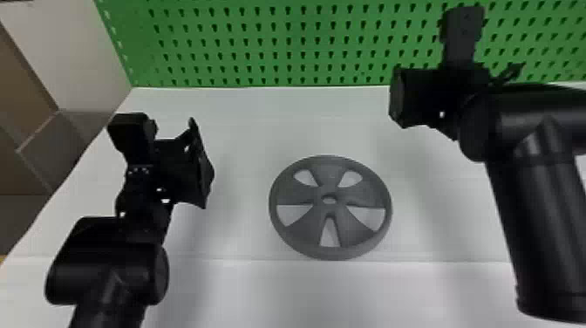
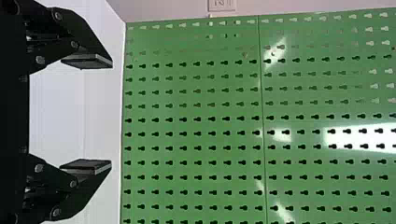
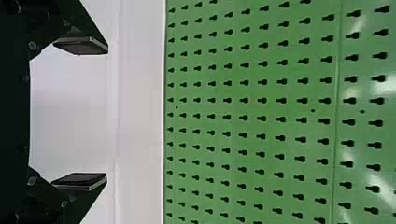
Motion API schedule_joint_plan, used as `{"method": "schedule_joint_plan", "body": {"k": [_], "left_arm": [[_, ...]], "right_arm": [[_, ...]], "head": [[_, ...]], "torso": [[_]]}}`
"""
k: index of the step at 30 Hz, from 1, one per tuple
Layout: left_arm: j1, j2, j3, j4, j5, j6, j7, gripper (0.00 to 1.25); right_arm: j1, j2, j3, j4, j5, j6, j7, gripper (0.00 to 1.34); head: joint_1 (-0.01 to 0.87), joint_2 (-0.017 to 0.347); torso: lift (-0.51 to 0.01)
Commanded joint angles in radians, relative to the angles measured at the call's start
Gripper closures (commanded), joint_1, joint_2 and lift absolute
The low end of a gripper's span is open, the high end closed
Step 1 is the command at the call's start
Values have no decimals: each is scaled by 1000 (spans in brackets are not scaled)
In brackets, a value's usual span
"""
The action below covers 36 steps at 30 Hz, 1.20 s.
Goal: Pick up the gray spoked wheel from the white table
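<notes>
Gray spoked wheel [image 1: 329, 210], flat, facing up, axis vertical; left, right jaws apart

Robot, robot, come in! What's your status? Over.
Left black two-fingered gripper: open, empty. Right black two-fingered gripper: open, empty. Gray spoked wheel: flat on the white table, not gripped. Nothing lying on top of it.

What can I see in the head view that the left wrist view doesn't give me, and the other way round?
Head view: the gray spoked wheel lying flat, and the black right arm.
Left wrist view: a small pale rectangular plate just beyond the pegboard's edge, and the gap between the spread jaws.
Both: the black left gripper, the green perforated pegboard and the white table.
</notes>
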Motion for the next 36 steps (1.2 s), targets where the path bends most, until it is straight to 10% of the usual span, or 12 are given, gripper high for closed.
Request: {"method": "schedule_joint_plan", "body": {"k": [1,15,23,36], "left_arm": [[1,0,1,0,0,-1,0,486],[-1,0,-4,0,-8,-4,0,486],[-4,0,-10,0,-21,-4,0,486],[-7,2,-17,0,-34,-3,0,486]], "right_arm": [[-92,-4,19,41,12,152,-6,311],[-280,-30,67,271,-201,211,-92,308],[-369,-71,174,429,-525,221,-317,308],[-464,-139,400,629,-884,211,-394,308]], "head": [[779,97],[779,97],[779,97],[779,97]], "torso": [[-73],[-73],[-73],[-73]]}}
